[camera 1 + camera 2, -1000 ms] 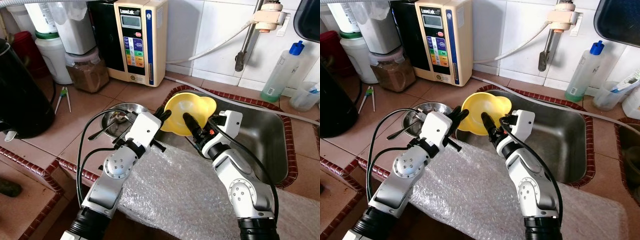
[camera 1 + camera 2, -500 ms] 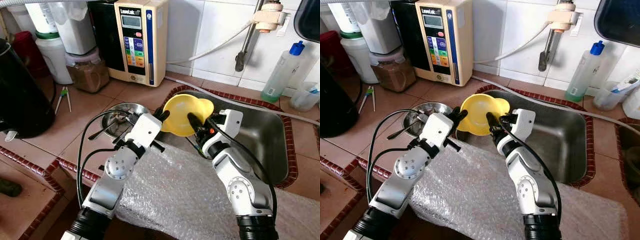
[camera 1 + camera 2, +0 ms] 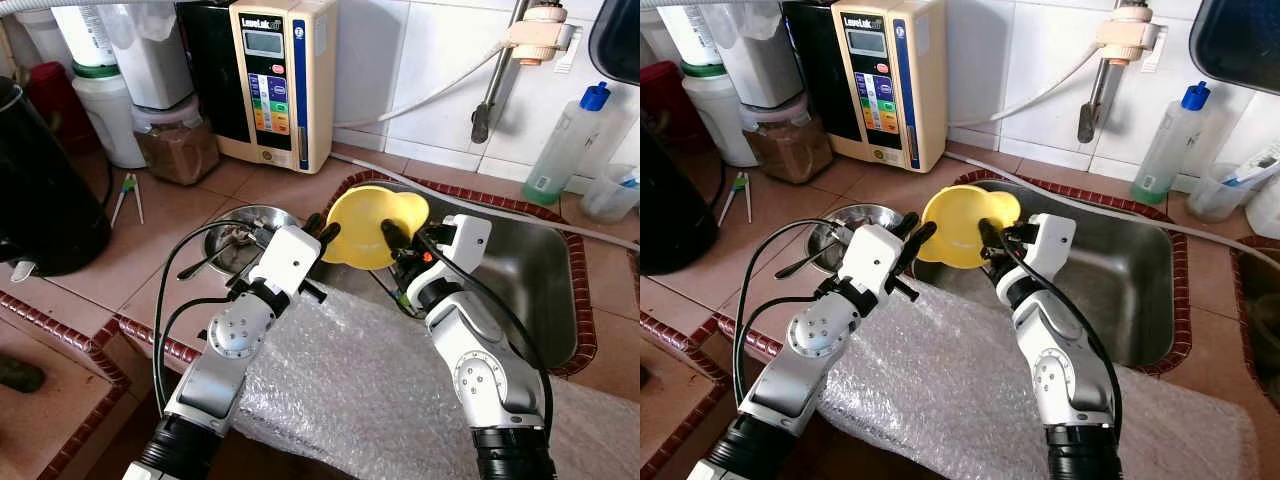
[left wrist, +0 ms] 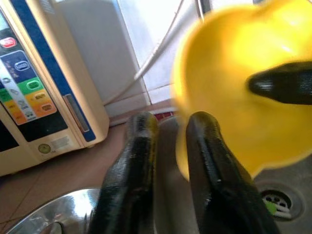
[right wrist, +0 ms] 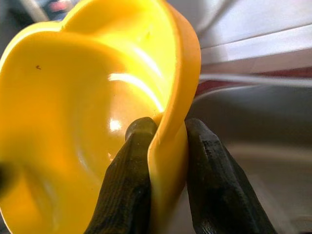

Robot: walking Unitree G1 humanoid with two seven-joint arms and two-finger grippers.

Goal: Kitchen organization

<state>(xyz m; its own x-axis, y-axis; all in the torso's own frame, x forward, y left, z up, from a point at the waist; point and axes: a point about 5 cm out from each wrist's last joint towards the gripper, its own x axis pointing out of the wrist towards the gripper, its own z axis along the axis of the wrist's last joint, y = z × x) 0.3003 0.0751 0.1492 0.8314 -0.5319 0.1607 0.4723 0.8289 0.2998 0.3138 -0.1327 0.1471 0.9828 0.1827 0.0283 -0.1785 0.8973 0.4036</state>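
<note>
Two hands, right hand (image 5: 163,129) pinching yellow bowl (image 3: 372,225) rim (over sink (image 3: 535,270)), left hand (image 4: 168,124) released.

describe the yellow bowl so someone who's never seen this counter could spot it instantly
Find the steel sink set into the red-tiled counter. At its left end, the right end effector pinches the rim of the yellow bowl, held tilted above the basin. It is the only bright yellow item; the neighbouring metal bowl is silver.

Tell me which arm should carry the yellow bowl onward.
Right: its tool already pinches the yellow bowl by the rim, while the left tool sits beside it, gripping nothing.
</note>
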